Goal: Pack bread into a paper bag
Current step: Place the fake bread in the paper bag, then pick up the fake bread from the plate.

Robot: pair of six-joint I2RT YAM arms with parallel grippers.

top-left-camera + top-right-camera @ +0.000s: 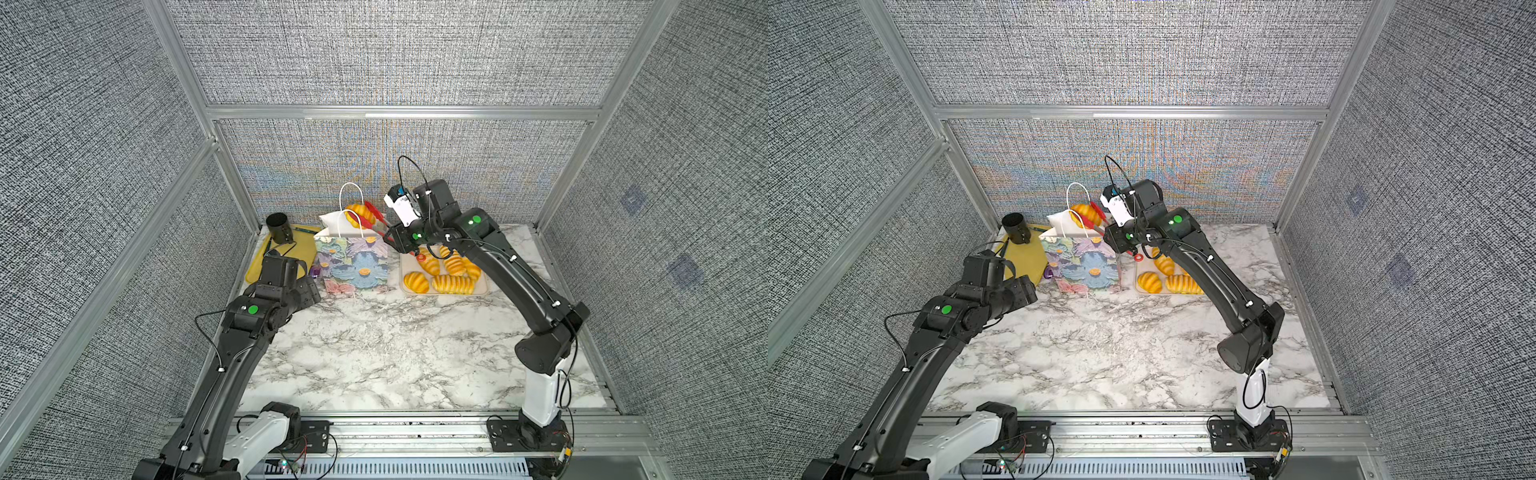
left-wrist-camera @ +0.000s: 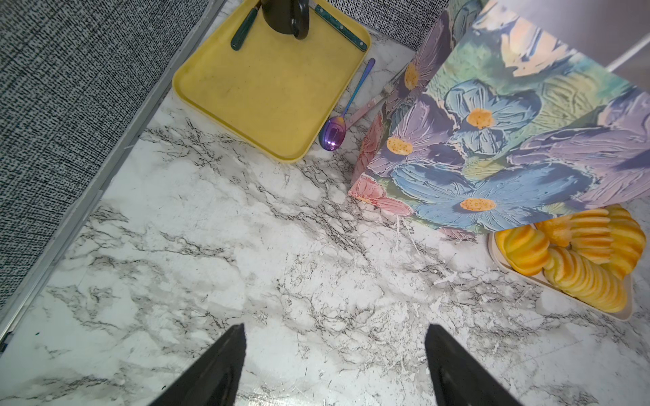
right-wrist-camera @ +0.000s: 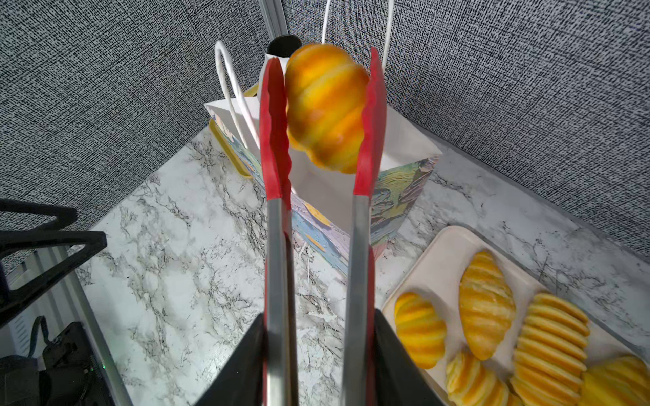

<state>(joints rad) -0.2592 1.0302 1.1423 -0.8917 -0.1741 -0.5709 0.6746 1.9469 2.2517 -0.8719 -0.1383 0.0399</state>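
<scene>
Okay, your right tool [image 3: 318, 327] grips red tongs [image 3: 276, 246]; glossy, orange-striped golden bread [image 3: 325, 105] sits between their tips above the floral paper bag [image 3: 404, 197], far side of the counter [image 1: 374, 353]. Your left tool [image 2: 334, 351] is spread, empty.

the left gripper [image 2: 334, 330] hangs over the marble table [image 2: 211, 228], its two black fingers [image 2: 225, 365] spread wide with only tabletop between them. a yellow tray [image 2: 267, 95] holds a black cup [image 2: 285, 15] and two green-handled utensils [image 2: 242, 30]. just beside that tray lies an iridescent purple spoon [image 2: 334, 135], and a second, pinkish utensil [image 2: 369, 105] lies between the spoon and the upright floral paper bag [image 2: 492, 147]. beside the bag, striped golden bread [image 2: 577, 260] is piled on a beige tray [image 2: 626, 314], partly hidden by the bag's corner.
</scene>
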